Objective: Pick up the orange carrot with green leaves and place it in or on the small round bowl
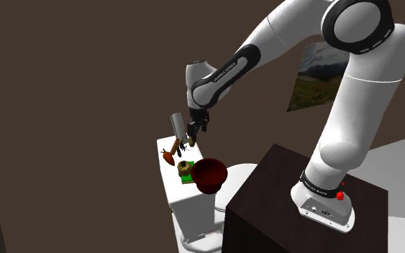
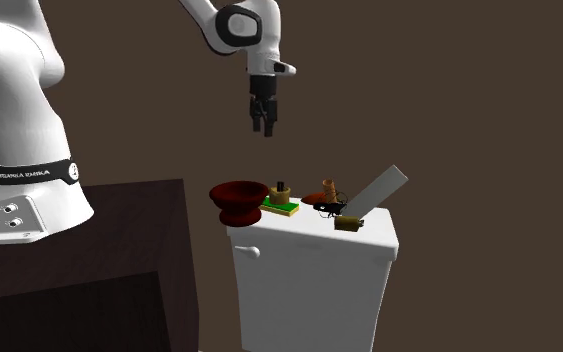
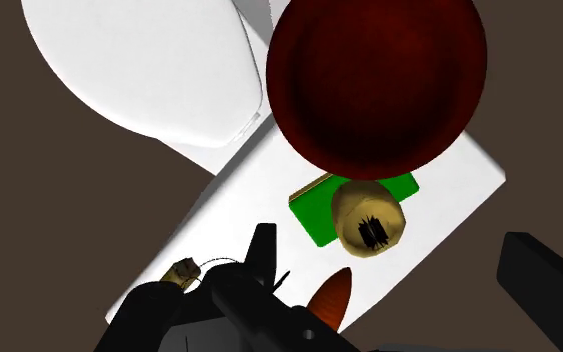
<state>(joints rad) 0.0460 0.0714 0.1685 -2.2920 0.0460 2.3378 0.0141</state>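
Black two-finger hand [image 2: 265, 128], released, hovers over white toilet-tank lid [image 3: 209, 222] bearing tapered orange carrot [image 3: 335, 296] near dark-red round bowl [image 3: 377, 85].

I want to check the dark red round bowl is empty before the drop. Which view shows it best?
The wrist view: it looks straight down into the dark red round bowl, and nothing lies inside. The shoulder view shows the bowl at a slant; the second exterior view shows its side.

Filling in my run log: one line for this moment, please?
phase: pre-grasp | end effector: open, empty, above tank | carrot: on tank, ungrasped | bowl: on tank, empty
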